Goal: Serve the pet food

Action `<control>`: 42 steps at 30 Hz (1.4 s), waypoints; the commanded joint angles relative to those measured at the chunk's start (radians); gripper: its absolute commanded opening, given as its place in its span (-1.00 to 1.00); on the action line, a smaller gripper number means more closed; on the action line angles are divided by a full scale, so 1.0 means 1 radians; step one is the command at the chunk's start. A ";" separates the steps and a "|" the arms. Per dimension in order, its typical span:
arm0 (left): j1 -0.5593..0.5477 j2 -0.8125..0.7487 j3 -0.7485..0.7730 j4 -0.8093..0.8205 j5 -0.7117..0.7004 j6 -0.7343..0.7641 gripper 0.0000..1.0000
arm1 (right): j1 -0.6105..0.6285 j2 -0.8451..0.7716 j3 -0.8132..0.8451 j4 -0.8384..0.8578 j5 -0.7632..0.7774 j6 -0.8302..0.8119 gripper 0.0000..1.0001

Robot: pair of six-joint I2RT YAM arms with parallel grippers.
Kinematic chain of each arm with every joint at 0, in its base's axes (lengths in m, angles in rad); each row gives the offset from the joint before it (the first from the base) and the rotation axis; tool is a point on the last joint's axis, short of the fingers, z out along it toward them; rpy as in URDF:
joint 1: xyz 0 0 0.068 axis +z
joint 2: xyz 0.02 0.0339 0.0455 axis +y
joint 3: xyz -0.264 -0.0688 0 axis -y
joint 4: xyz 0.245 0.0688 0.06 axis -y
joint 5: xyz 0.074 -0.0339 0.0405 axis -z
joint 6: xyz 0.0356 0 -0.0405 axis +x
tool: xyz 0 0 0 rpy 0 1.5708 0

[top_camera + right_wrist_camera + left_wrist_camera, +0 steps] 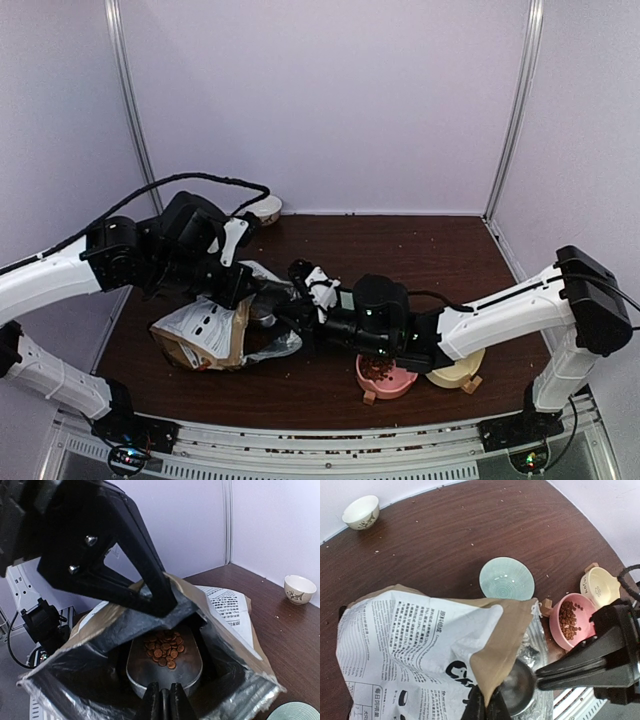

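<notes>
The brown-and-white paper bag [205,335] lies at the table's left, its foil-lined mouth facing right. My left gripper [487,705] is shut on the brown top edge of the bag [420,640], holding the mouth open; it also shows in the top view [243,292]. My right gripper [162,700] is shut on the handle of the silver scoop [165,667], which lies inside the bag [225,605]. A small heap of pet food [164,647] sits in the scoop. More pet food [568,620] lies in the pink bowl [555,630].
A cream bowl [600,586] stands beside the pink bowl [385,378]. A pale green bowl [506,578] stands just beyond the bag. A small white cup [361,512] is at the far left back. Stray pellets dot the table [440,260].
</notes>
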 commanded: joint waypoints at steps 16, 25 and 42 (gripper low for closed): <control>0.075 -0.094 0.131 -0.055 -0.156 -0.113 -1.00 | 0.009 -0.394 -0.275 0.170 -0.038 -0.090 -1.00; 0.119 -0.108 0.128 -0.050 -0.127 -0.133 -1.00 | 0.017 -0.514 -0.292 0.167 -0.004 -0.089 -1.00; 0.171 -0.104 0.087 -0.040 -0.055 -0.076 -1.00 | 0.014 -1.029 -0.518 -0.425 0.177 -0.019 -1.00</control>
